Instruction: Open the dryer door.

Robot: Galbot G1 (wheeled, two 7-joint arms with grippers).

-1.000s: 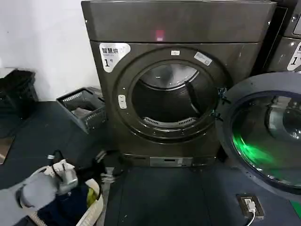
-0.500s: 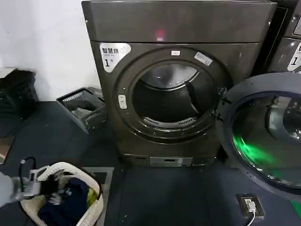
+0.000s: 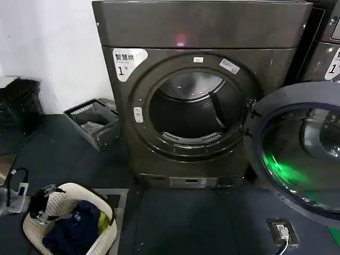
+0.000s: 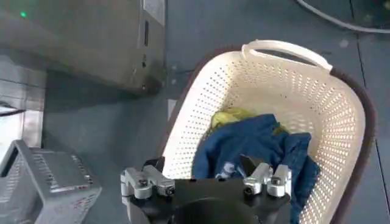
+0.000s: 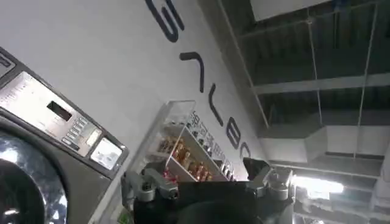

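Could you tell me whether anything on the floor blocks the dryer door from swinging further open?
Nothing visible does. The dryer door already hangs wide open at the right of the drum opening, and the wall socket plate lies flat on the floor below it.

Left gripper [image 4: 206, 181] at the far lower left in the head view [image 3: 16, 197], low and pulled back toward the body, facing down, fingers [image 4: 141, 180] spread wide apart with nothing between them. Right gripper [image 5: 207, 184] raised and tilted upward, fingers [image 5: 145, 187] likewise spread wide, nothing held between them. Both dark wrist housings visible just behind the finger bases in the wrist views.
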